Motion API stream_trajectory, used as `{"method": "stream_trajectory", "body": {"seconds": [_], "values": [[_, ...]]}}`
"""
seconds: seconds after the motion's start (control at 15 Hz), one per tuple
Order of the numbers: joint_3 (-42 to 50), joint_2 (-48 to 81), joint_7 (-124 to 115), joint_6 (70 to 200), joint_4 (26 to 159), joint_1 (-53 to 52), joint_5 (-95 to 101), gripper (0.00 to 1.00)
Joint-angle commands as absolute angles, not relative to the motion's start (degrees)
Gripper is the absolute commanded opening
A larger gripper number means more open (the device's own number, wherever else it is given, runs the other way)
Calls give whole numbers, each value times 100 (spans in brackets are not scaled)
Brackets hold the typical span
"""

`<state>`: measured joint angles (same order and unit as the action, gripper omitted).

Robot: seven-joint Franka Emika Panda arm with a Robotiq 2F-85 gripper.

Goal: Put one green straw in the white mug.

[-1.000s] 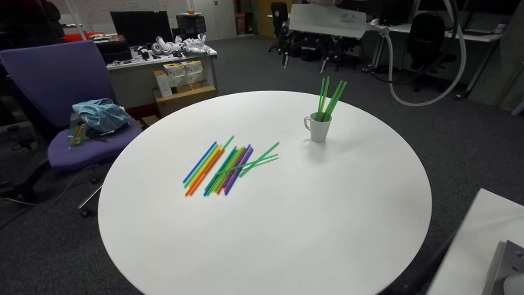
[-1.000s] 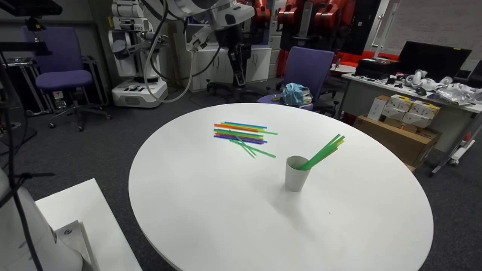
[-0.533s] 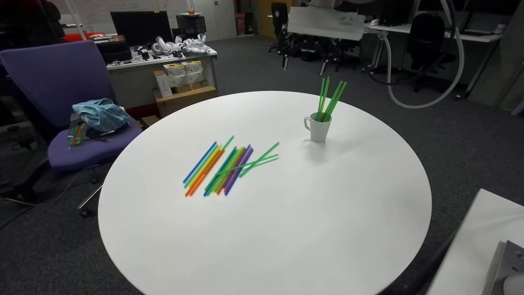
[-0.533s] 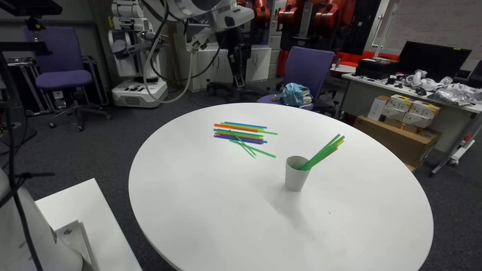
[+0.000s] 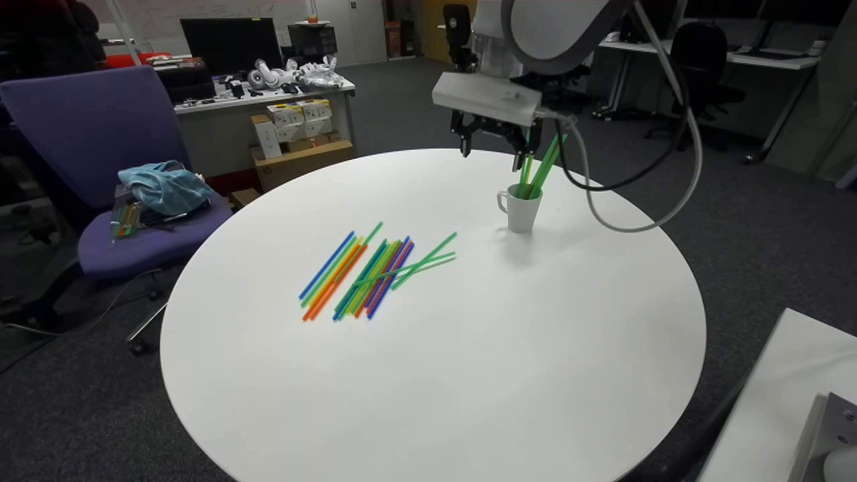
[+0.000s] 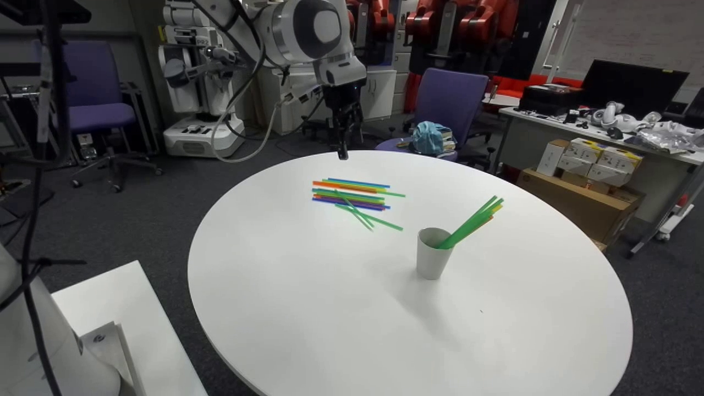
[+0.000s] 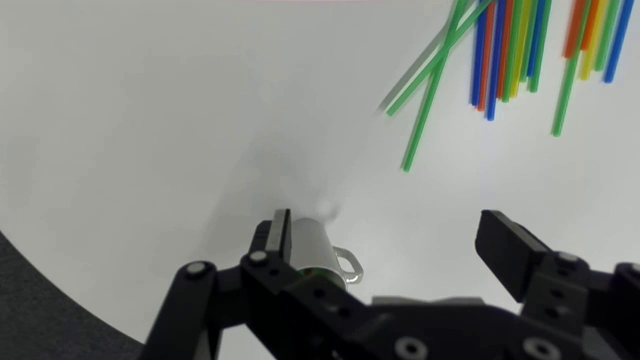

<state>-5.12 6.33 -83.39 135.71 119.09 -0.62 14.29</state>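
The white mug (image 5: 521,215) stands upright on the round table and also shows in an exterior view (image 6: 432,264). Several green straws (image 5: 548,165) lean in it, with a yellow and an orange one. Two loose green straws (image 5: 438,248) lie crossed at the edge of the straw pile; they show in the wrist view too (image 7: 420,122). My gripper (image 5: 491,159) is open and empty, high above the table, pointing down. In the wrist view the gripper (image 7: 385,220) has the mug (image 7: 312,245) partly hidden behind its left finger, far below.
Two rows of parallel orange, blue, purple, yellow and green straws (image 5: 385,278) lie beside the crossed ones. The round white table's (image 5: 428,402) edge shows only in part. A hose (image 5: 629,231) hangs from the arm. A purple chair (image 5: 94,134) and boxes stand beyond the table.
My gripper has come down into view in an exterior view and is lower over the table than before. The mug and straws have not moved.
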Motion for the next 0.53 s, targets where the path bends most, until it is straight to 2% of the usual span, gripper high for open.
{"method": "stream_trajectory", "body": {"seconds": [0.0,0.47], "values": [[-322,1377,-8615,14048,11417,-278,1107,100],[63,2799,-8412,14644,10285,-712,992,100]]}}
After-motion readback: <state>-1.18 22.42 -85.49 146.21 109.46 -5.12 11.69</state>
